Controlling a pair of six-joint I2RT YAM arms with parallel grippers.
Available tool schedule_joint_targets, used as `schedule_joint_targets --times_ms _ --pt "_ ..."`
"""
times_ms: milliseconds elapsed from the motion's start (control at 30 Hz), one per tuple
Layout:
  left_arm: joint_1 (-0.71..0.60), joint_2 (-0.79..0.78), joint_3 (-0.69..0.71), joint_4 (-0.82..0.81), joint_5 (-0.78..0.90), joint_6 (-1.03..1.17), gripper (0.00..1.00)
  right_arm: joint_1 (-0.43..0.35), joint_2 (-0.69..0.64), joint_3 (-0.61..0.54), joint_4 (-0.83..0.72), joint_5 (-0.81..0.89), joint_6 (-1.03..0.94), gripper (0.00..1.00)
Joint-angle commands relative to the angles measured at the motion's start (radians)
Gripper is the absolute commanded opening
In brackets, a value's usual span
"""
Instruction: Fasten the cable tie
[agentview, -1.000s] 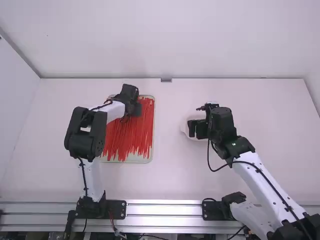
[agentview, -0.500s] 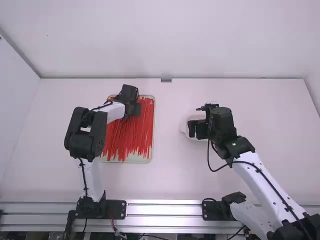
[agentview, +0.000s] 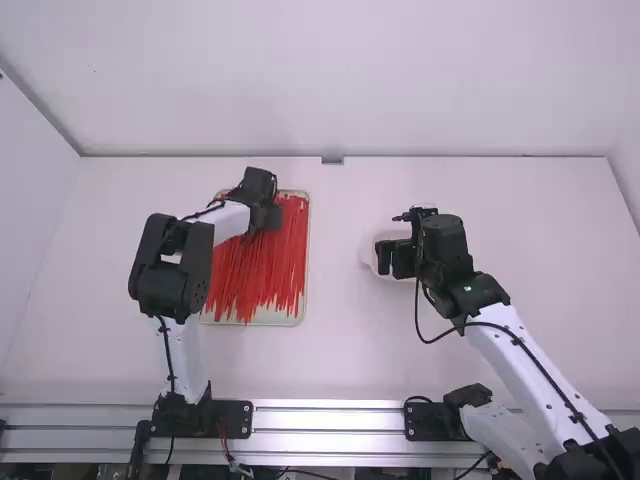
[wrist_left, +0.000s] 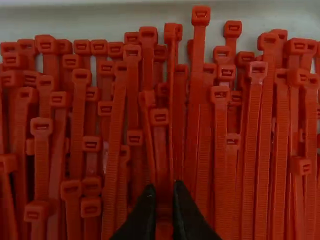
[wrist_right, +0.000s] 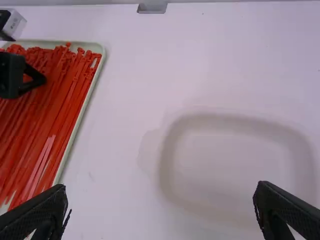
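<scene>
Left jaws pinch 1 red plastic cable tie (wrist_left: 161, 150); right jaws gape wide, empty, above a shallow white dish (wrist_right: 235, 160).

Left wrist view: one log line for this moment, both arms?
left gripper: shut on cable tie in the pile on tray | right gripper: open, above white bin | fastening: not yet begun

Right of the tray (agentview: 305, 270) you have bare surface (agentview: 335, 290) as far as the white tub (wrist_right: 235, 160). On the tray itself, the cable ties (wrist_left: 160, 125) lie packed tight, overlapping.
</scene>
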Motion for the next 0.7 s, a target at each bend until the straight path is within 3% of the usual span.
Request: schedule_joint_targets --times_ms 0,333,533,667 --pt "0.002 -0.055 0.047 -0.014 -0.007 -0.012 0.02 0.003 0.002 -0.007 -0.007 0.002 0.003 0.99" --pt "-0.012 -0.28 0.028 -0.064 -0.009 -0.027 0.02 0.003 0.002 -0.007 -0.009 0.002 0.002 0.99" --pt "-0.061 -0.494 -0.033 -0.092 -0.103 -0.027 0.02 0.003 0.002 -0.007 -0.009 -0.017 0.002 0.99" --pt "-0.139 -0.729 -0.149 -0.089 -0.22 -0.026 0.02 0.004 0.002 -0.007 -0.009 -0.02 0.002 0.99"
